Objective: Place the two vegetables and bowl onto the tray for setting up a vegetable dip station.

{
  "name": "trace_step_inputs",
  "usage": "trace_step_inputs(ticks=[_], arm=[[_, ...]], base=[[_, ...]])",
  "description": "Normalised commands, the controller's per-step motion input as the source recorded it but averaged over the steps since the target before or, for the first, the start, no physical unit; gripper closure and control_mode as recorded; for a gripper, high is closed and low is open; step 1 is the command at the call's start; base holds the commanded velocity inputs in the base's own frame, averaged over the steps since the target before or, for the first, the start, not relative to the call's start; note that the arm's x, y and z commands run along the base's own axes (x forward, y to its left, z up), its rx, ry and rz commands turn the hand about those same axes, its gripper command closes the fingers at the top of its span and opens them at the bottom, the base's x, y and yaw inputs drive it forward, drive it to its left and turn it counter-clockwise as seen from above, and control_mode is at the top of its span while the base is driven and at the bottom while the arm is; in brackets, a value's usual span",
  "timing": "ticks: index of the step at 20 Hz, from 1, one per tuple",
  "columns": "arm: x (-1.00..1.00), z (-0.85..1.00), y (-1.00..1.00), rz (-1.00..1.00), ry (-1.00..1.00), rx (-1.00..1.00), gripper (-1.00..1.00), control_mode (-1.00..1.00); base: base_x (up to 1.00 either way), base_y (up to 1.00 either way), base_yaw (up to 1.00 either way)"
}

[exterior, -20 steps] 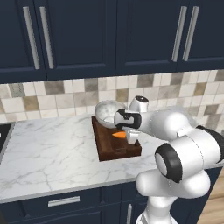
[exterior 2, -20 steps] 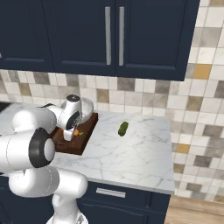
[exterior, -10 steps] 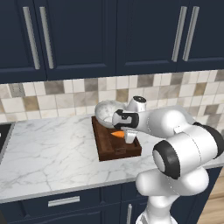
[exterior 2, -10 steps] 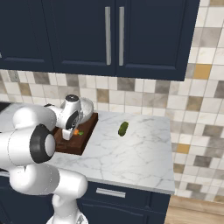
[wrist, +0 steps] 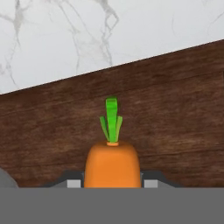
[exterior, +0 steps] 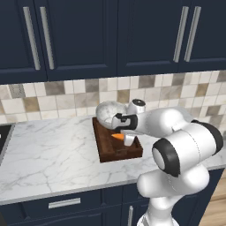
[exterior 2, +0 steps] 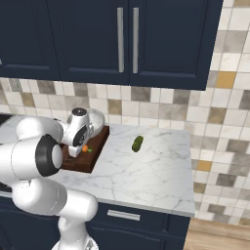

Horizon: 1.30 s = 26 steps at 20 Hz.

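**A:** Was there any writing, a brand or a label to read?

**B:** None was legible. The navy cabinet doors, the tiled backsplash and the marble counter carried no lettering that I could make out.

**A:** And the gripper?

**B:** At the bottom centre of the hand view its jaws were clamped on the carrot, one fingertip on each side of the orange body, green tip pointing up the frame over the dark wood of the tray. In the left base view the carrot sat at frame centre, above the tray.

**A:** What was hard to see?

**B:** The carrot's lower part was cut off at the bottom of the hand view. The marbled bowl at the tray's far end was half covered by the arm; in the right base view about half of the bowl showed behind the hand. The tray's handles could not be made out.

**A:** The other vegetable?

**B:** The cucumber lay alone on the counter, centre of the right base view, well apart from the tray.
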Motion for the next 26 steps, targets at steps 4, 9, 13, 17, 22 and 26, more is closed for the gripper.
trace_step_inputs(ticks=[4,9,13,17,22,26], arm=[[0.08,-0.12,0.05,-0.02,0.00,0.00,1.00,-1.00],[0.01,-0.14,0.06,0.00,0.00,0.00,1.00,-1.00],[-0.04,-0.10,0.03,0.00,0.03,0.00,-1.00,-1.00],[-0.12,0.03,0.00,0.00,0.00,0.00,-1.00,-1.00],[-0.20,0.11,-0.04,0.00,0.00,0.00,-1.00,-1.00],[-0.18,0.18,-0.12,-0.01,0.00,0.00,-1.00,-1.00]], base=[[0.00,0.00,0.00],[0.00,0.00,0.00],[0.00,0.00,0.00],[0.00,0.00,0.00],[0.00,0.00,0.00],[0.00,0.00,0.00]])
